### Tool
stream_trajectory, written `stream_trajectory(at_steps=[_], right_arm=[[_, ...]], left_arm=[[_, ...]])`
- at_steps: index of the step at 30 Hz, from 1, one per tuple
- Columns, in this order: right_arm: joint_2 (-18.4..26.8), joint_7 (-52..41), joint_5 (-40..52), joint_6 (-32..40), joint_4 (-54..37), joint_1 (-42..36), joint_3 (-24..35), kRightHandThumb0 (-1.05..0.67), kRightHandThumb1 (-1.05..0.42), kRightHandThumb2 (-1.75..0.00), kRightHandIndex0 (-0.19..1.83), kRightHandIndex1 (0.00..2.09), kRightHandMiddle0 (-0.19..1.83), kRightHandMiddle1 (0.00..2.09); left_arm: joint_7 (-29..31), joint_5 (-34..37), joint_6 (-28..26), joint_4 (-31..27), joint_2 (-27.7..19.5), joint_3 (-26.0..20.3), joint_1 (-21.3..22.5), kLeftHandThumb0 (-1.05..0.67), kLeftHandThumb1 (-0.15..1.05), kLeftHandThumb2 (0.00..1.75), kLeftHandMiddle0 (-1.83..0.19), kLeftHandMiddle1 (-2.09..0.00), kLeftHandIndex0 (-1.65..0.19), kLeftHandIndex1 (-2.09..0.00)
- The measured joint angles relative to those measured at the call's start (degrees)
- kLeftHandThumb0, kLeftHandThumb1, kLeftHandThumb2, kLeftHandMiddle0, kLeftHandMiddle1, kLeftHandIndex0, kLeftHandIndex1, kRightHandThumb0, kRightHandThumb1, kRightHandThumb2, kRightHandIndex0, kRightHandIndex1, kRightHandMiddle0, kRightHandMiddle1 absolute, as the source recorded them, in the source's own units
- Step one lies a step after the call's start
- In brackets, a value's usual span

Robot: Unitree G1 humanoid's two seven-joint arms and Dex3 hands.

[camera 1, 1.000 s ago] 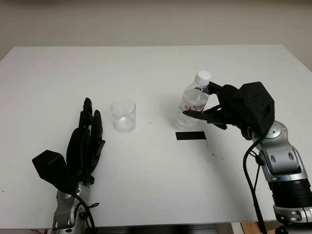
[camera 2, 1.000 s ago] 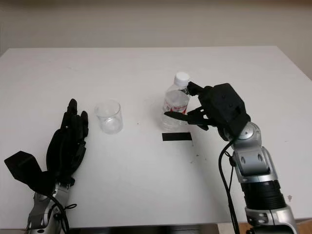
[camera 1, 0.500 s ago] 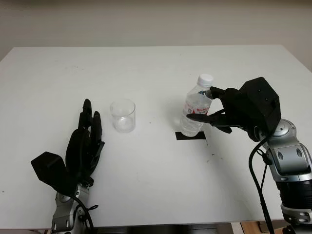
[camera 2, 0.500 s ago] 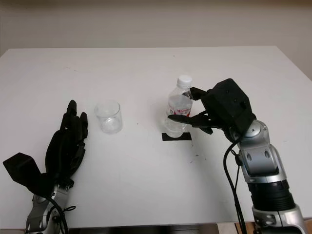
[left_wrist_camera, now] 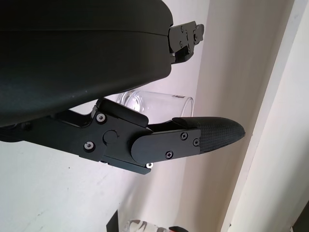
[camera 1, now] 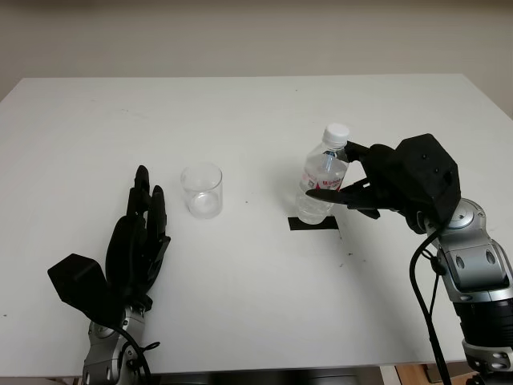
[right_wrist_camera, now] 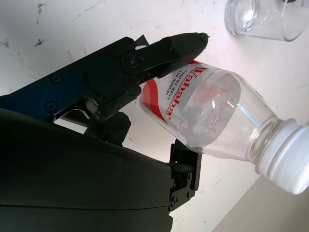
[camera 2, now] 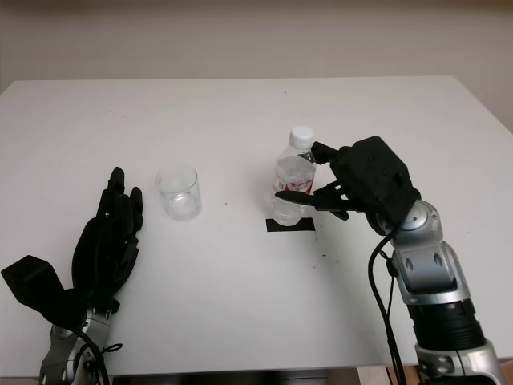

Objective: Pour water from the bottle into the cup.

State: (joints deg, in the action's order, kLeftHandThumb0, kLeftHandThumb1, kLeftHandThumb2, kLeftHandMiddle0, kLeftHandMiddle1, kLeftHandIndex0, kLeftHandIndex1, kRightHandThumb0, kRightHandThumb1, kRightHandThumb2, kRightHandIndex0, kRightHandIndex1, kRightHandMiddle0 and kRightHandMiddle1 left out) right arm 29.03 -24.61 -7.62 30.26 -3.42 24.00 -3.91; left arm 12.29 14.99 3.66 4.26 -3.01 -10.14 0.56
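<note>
Bottle (camera 1: 323,178): clear, white cap on, upright on black tape strip (camera 1: 313,224); red-and-white label, lettering reads "Wahaha".
Right hand (camera 1: 353,188): fingers clasped around the bottle.
Cup (camera 1: 202,190): left of bottle, well apart.
Left hand (camera 1: 140,241): open, near the cup.
Table (camera 1: 240,112): white.

head stereo pair looks down at one table (camera 1: 240,112) — wrist cameras sit close.

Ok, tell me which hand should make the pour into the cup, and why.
The right hand. Its fingers are closed around the capped water bottle, which stands upright on the black tape mark. The left hand is open on the far side of the clear cup, holding nothing. The white cap probably has to come off first.
</note>
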Motion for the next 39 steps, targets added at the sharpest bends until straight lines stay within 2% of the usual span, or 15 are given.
stream_trajectory(at_steps=[13,22,28,31,32,33,37,39], right_arm=[[-0.2,-0.7,0.4,0.4,2.2,0.0,-0.7,-0.32,-1.05,-0.41,1.29,2.09,1.01,2.09],[-0.4,-1.9,0.7,0.7,2.8,0.2,-0.8,-0.34,-1.05,-0.4,1.23,2.09,0.96,2.09],[0.2,-5.0,0.7,2.0,4.6,2.3,-1.8,-0.41,-1.05,-0.4,1.18,2.09,0.84,2.09],[0.3,-5.8,0.9,1.6,5.3,2.6,-1.8,-0.5,-1.05,-0.29,1.1,2.09,0.71,2.09],[0.3,-5.8,1.1,1.6,5.5,2.6,-1.7,-0.54,-1.05,-0.2,0.95,2.09,0.44,2.09],[0.3,-5.8,1.5,1.6,5.8,2.6,-1.5,-0.55,-1.05,-0.17,0.89,2.09,0.33,2.09],[0.4,-5.6,1.2,1.2,5.9,2.6,-1.8,-0.66,-0.97,-0.06,0.59,2.09,-0.03,2.06],[0.9,-5.9,0.3,-0.1,5.7,2.4,-2.8,-0.68,-0.94,-0.05,0.5,2.09,-0.13,2.02]], left_arm=[[-0.2,-0.1,0.1,-0.2,0.0,0.2,-0.3,-0.78,1.05,0.53,0.18,-0.05,0.19,-0.05],[-0.5,-0.1,-0.1,-0.6,0.0,0.4,-0.7,-0.78,1.05,0.53,0.18,-0.05,0.18,-0.05],[-0.5,0.0,-0.4,-0.7,0.0,0.4,-0.8,-0.77,1.05,0.53,0.18,-0.05,0.18,-0.05],[-0.5,0.0,-0.6,-0.7,0.0,0.4,-0.8,-0.77,1.05,0.53,0.18,-0.05,0.18,-0.05],[-0.5,0.0,-0.6,-0.7,0.0,0.4,-0.8,-0.77,1.05,0.52,0.18,-0.05,0.18,-0.05],[-0.5,0.0,-0.7,-0.7,0.0,0.4,-0.8,-0.77,1.05,0.52,0.18,-0.05,0.18,-0.05],[-0.5,0.0,-0.8,-0.7,0.0,0.3,-0.8,-0.77,1.05,0.52,0.18,-0.05,0.18,-0.05],[-0.5,0.0,-0.8,-0.7,0.0,0.3,-0.7,-0.77,1.05,0.52,0.18,-0.05,0.18,-0.05]])
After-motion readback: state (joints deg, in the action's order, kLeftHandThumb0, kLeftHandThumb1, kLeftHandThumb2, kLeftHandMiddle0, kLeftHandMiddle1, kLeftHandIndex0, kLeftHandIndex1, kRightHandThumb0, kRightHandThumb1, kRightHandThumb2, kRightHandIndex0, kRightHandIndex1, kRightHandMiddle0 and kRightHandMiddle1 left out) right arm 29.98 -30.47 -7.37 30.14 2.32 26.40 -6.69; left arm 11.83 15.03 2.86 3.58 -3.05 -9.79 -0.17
